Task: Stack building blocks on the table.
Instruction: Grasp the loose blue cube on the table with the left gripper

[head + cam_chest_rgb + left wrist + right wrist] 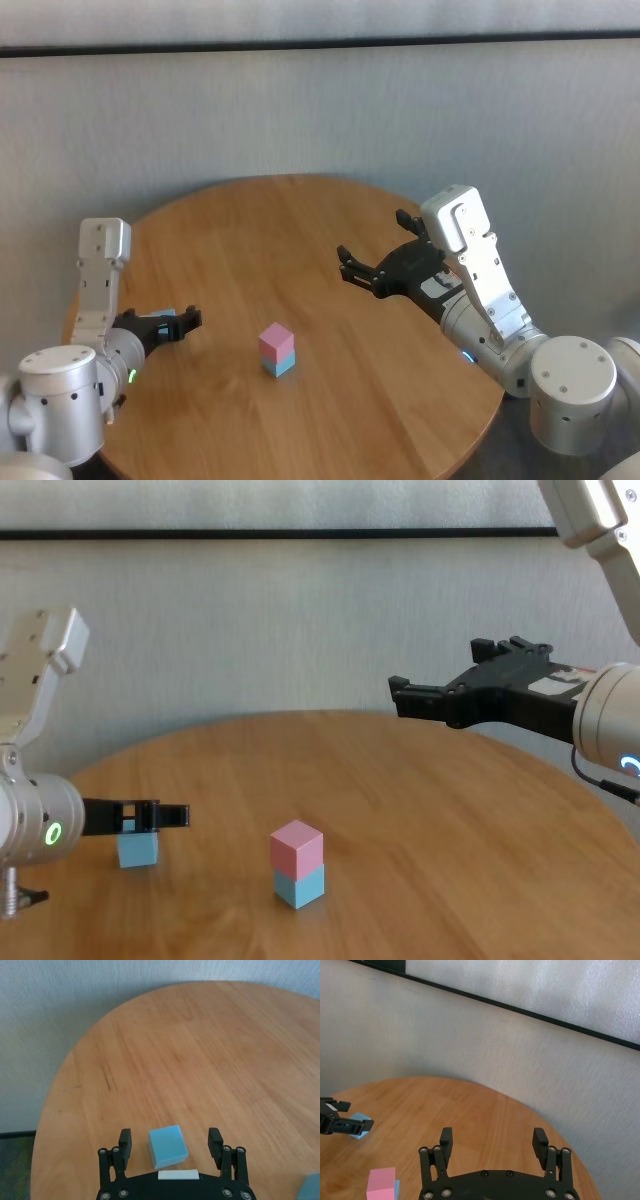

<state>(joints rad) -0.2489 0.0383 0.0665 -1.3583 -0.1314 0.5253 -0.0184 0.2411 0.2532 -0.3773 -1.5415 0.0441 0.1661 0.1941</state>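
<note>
Round wood-grain table (380, 400) against grey textured wall (300, 110)

two-cube stack (277, 349) mid-table (330, 230); lone cube (137, 847) far left (between left gripper (170, 1146) fingers)

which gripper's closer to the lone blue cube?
Left. The left gripper is open with the lone blue cube between its fingers. The right gripper hangs open over the table's far right side, beyond the pink-on-blue stack.
</note>
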